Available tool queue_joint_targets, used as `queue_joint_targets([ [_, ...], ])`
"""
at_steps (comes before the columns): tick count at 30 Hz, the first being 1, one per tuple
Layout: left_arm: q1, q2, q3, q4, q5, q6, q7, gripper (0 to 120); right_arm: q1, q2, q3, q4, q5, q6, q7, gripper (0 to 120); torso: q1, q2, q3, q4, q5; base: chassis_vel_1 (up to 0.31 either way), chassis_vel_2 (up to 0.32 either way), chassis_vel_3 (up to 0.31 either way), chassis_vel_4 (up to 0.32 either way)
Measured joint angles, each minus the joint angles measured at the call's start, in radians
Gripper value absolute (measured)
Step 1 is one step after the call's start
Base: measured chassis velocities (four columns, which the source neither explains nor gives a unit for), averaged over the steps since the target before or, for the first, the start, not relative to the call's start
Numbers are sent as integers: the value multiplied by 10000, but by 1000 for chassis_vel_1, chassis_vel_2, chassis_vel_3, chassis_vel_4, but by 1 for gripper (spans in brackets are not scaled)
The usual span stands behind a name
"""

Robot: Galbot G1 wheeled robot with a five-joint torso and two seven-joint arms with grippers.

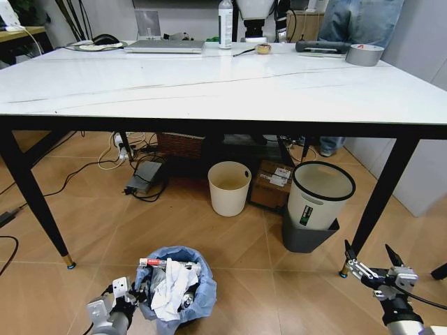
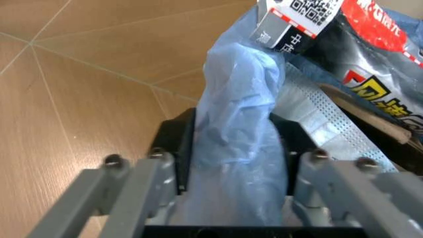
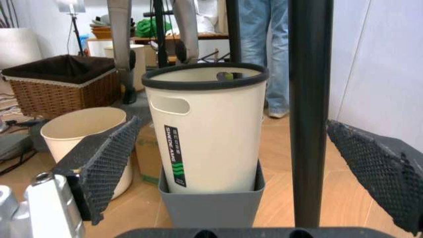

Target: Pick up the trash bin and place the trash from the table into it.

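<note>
The trash bin (image 1: 201,296) stands on the floor before the table (image 1: 209,84), its light-blue bag (image 2: 238,99) puffed over the rim. Trash fills it: white tissues (image 1: 171,283), a red-ended wrapper (image 1: 157,263), and in the left wrist view a printed carton (image 2: 297,20) and a silver-red wrapper (image 2: 373,54). My left gripper (image 1: 129,293) is partly open at the bag's rim, the plastic between its black pads (image 2: 173,148). Low by the table's right front leg (image 1: 380,195), my right gripper (image 1: 374,265) stands open and holds nothing, its ribbed pads (image 3: 106,158) spread wide.
Under the table stand a cream bucket (image 1: 229,187), a white bin with black rim (image 1: 320,195) nested in a grey tub (image 1: 307,241), a cardboard box (image 1: 272,183) and cables. A laptop (image 1: 164,46), bottle (image 1: 225,24) and tape roll (image 1: 364,54) line the tabletop's far edge.
</note>
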Motion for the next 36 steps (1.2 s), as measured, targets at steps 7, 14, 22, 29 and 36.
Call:
queue_joint_targets([
  [7, 152, 41, -40, -177, 174, -22, 55, 68, 0, 0, 0, 0, 0, 0, 0, 100, 0, 2, 3, 0, -1, 0, 0, 0, 0],
  [14, 528, 116, -87, -748, 958, -221, 301, 93, 0, 0, 0, 0, 0, 0, 0, 100, 1, 5, 5, 0, -1, 0, 0, 0, 0],
  [22, 853, 175, -210, -1422, 1729, -495, 547, 100, 0, 0, 0, 0, 0, 0, 0, 100, 1, 7, 6, 0, -1, 0, 0, 0, 0],
  [29, 938, 238, -326, -1738, 1889, -600, 660, 100, 0, 0, 0, 0, 0, 0, 0, 100, 1, 8, 7, 0, -1, 0, 0, 0, 0],
  [36, 955, 265, -373, -1830, 1842, -616, 633, 100, 0, 0, 0, 0, 0, 0, 0, 100, 1, 8, 8, 1, -1, 0, 0, 0, 0],
])
